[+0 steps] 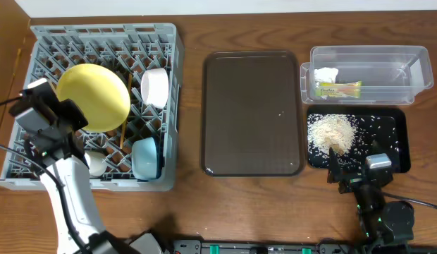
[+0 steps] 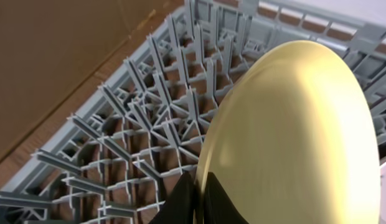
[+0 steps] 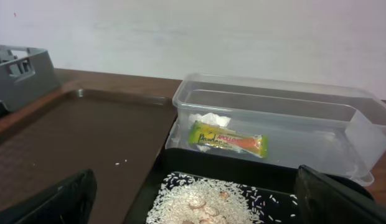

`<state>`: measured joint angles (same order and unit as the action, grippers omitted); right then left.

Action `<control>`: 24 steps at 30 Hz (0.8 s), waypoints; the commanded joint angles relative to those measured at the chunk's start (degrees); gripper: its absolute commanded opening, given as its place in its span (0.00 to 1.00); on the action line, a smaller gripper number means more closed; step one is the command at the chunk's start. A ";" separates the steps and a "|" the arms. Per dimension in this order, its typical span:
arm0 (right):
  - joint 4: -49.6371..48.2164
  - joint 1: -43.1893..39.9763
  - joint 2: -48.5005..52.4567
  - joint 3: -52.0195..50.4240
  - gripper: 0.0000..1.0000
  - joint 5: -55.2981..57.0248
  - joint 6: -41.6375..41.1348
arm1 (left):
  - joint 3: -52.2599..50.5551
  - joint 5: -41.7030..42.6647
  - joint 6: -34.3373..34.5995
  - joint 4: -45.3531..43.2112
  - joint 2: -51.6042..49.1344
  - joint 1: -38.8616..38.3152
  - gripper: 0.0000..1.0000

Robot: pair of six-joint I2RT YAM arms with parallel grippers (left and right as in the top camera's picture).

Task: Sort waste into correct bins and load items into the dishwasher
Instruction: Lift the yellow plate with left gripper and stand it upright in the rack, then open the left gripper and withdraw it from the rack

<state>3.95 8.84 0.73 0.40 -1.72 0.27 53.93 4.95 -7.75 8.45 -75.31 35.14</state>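
Note:
My left gripper (image 1: 69,113) is shut on the rim of the round yellow plate (image 1: 94,97) and holds it tilted on edge over the grey dish rack (image 1: 169,42). The left wrist view shows the fingers (image 2: 196,199) pinching the plate (image 2: 292,137) above the rack's pegs (image 2: 137,106). A white bowl (image 1: 154,86), a light blue bowl (image 1: 146,156) and a thin wooden chopstick (image 1: 123,134) sit in the rack. The clear tub (image 1: 416,70) holds the tissue (image 1: 325,74) and the snack wrapper (image 1: 338,89). The rice heap (image 1: 331,132) lies on the black tray (image 1: 395,141). My right gripper (image 1: 349,171) is open and empty at that tray's front edge.
A large dark brown serving tray (image 1: 251,113) lies between the rack and the bins, with a few grains on it. A small white object (image 1: 96,164) sits in the rack's front row. In the right wrist view the tub (image 3: 274,118) stands just behind the rice (image 3: 205,199).

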 commanded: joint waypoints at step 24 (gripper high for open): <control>0.15 -0.15 -0.02 -0.09 0.99 -0.04 -0.44 | 0.57 -19.41 -5.73 -2.47 -0.26 -15.23 0.08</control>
<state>3.95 8.84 0.73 0.40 -1.72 0.27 53.93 -11.35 -12.56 6.02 -76.62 22.72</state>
